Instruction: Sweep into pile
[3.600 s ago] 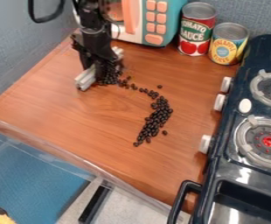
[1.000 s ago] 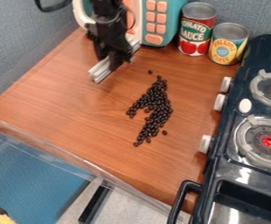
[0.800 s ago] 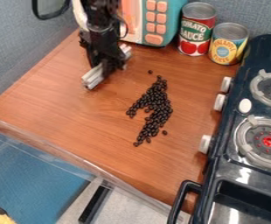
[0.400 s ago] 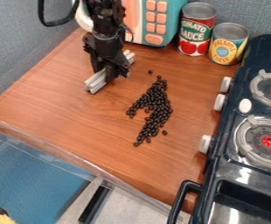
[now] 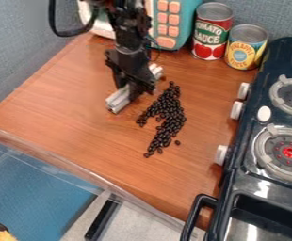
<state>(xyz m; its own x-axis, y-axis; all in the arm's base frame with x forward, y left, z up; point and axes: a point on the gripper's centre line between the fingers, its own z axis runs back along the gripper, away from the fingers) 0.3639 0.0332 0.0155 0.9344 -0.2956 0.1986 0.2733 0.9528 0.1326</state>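
Right, I'm at the sweeping step, my gripper [image 5: 138, 88] clamped round the pale bar [image 5: 118, 99], and next I should push the dark beans [image 5: 168, 112] gently inward.

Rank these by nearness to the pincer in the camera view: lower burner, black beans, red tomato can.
1. Black beans: just right of the pincer.
2. Red tomato can: up and to the right.
3. Lower burner: far right.

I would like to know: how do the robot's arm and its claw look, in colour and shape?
The arm is black, built of chunky, angular parts, with a thick black cable looping beside it. The claw is also black and angular.
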